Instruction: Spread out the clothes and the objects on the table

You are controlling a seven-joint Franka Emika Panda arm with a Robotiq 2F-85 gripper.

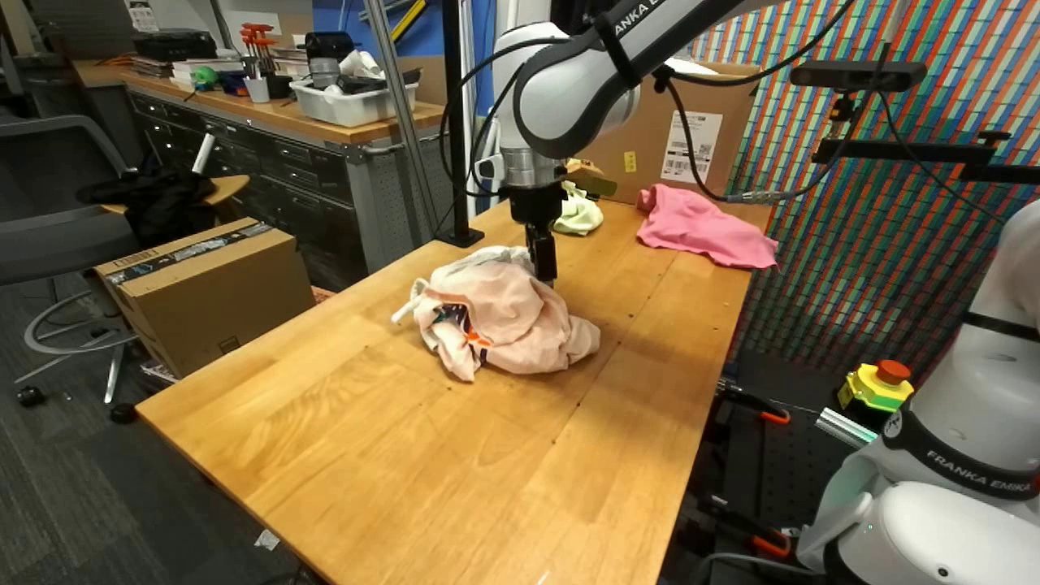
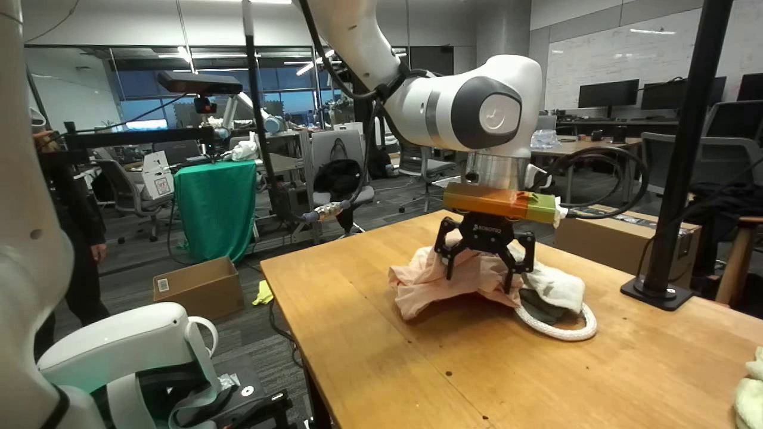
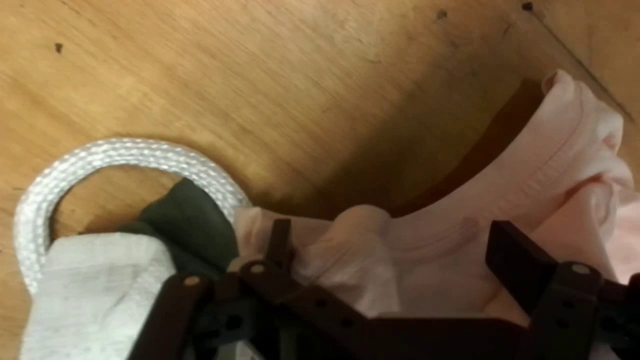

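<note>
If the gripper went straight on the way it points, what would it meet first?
Most likely the peach cloth: the gripper points down at it, and the wrist view shows it between the open jaws. Whether they touch it is unclear.

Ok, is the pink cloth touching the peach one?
Apart: in an exterior view, bare tabletop shows between the pink cloth and the peach cloth.

A rope (image 3: 125, 151) loops from under clothes (image 1: 520, 313) on the table (image 1: 390, 455); in an exterior view, another cloth (image 1: 703, 229) lies behind right, before a box (image 1: 648, 146).
</note>
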